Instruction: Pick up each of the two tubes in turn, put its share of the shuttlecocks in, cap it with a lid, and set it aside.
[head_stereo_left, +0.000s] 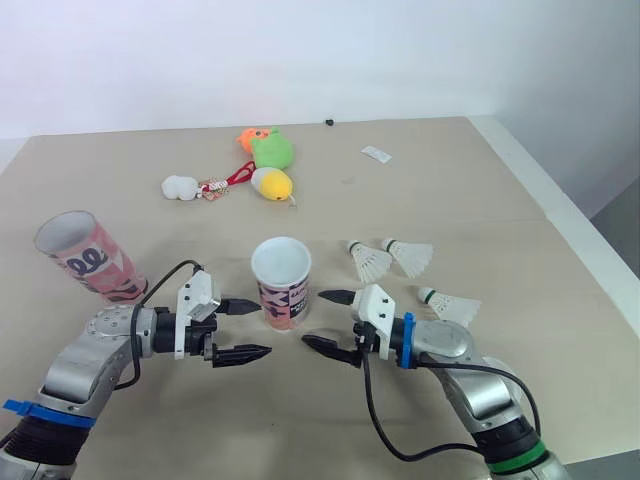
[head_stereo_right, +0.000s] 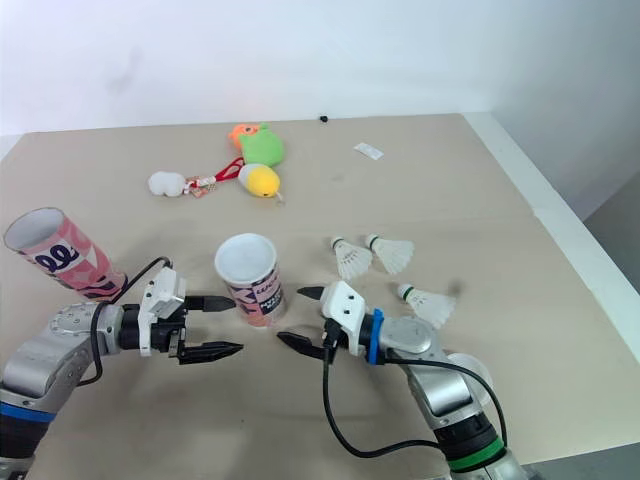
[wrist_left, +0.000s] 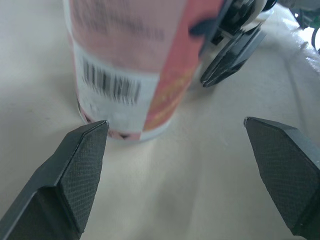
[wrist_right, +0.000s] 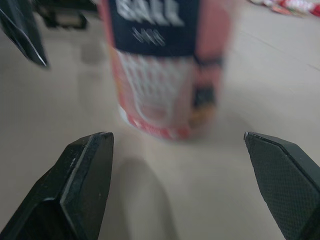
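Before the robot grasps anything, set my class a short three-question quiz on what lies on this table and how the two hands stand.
1. How many shuttlecocks lie on the table? A two; B three; C five.
2. True or false: the left hand is shut on the middle tube.
3. Which hand is nearer the shuttlecocks?
Key: 1 B. 2 False: it is open, with the tube ahead of it. 3 The right hand.
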